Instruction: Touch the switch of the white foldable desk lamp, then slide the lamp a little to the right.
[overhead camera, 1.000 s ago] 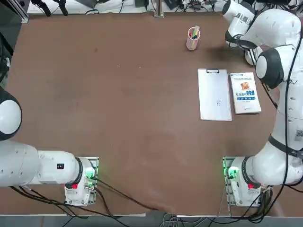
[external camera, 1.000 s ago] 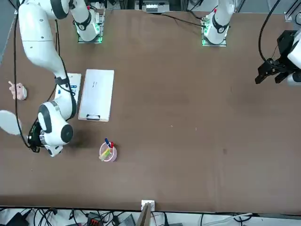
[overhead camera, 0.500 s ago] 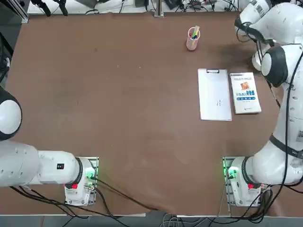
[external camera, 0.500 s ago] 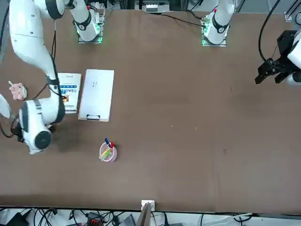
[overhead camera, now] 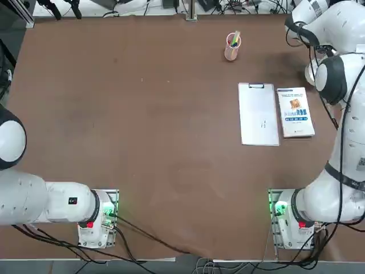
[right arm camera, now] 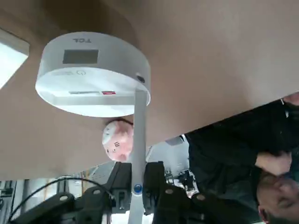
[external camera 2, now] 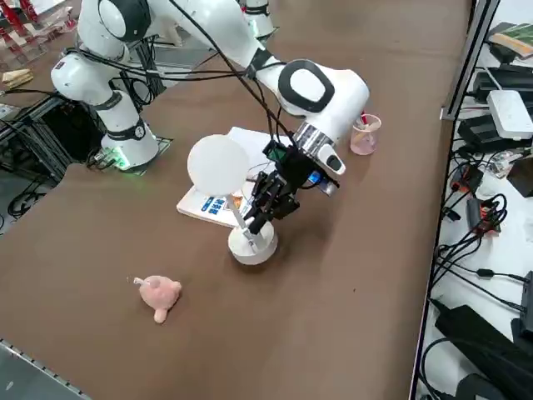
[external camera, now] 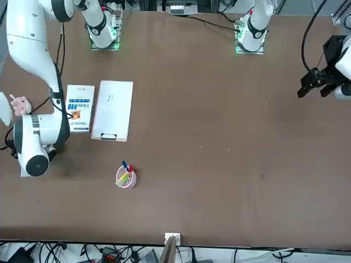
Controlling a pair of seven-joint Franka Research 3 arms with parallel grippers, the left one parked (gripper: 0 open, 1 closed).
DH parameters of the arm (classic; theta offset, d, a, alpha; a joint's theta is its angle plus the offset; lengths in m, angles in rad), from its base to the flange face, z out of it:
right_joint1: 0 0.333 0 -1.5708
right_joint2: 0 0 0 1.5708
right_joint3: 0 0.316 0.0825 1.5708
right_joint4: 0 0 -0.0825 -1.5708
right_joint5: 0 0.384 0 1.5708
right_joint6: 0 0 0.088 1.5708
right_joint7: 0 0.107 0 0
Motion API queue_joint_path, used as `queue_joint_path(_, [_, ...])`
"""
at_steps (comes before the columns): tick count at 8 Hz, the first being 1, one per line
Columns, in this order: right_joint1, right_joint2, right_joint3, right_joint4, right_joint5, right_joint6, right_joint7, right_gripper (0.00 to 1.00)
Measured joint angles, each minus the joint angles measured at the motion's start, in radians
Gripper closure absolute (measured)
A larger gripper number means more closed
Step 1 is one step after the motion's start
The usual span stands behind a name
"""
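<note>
We are sliding the lamp (external camera 2: 250, 237) now; our right gripper (external camera 2: 260, 210) is pinching its thin arm (right arm camera: 138, 140), pulling toward three o'clock next.

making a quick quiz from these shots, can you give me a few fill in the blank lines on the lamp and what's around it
1. The right gripper is shut on the lamp's thin ___.
2. The white foldable desk lamp stands on a base shaped like a round ___.
3. The small pink toy on the table is shaped like a ___.
4. The clipboard lies beside a ___.

Missing words: arm; disc; pig; book
</note>
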Motion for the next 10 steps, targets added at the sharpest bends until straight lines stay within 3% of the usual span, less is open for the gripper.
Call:
queue_joint_path(5, [0.009,0.062,0.000,0.017,-0.073,-0.001,0.002,0.84])
queue_joint_path(10, [0.008,0.066,0.000,0.021,-0.061,-0.001,0.002,0.84])
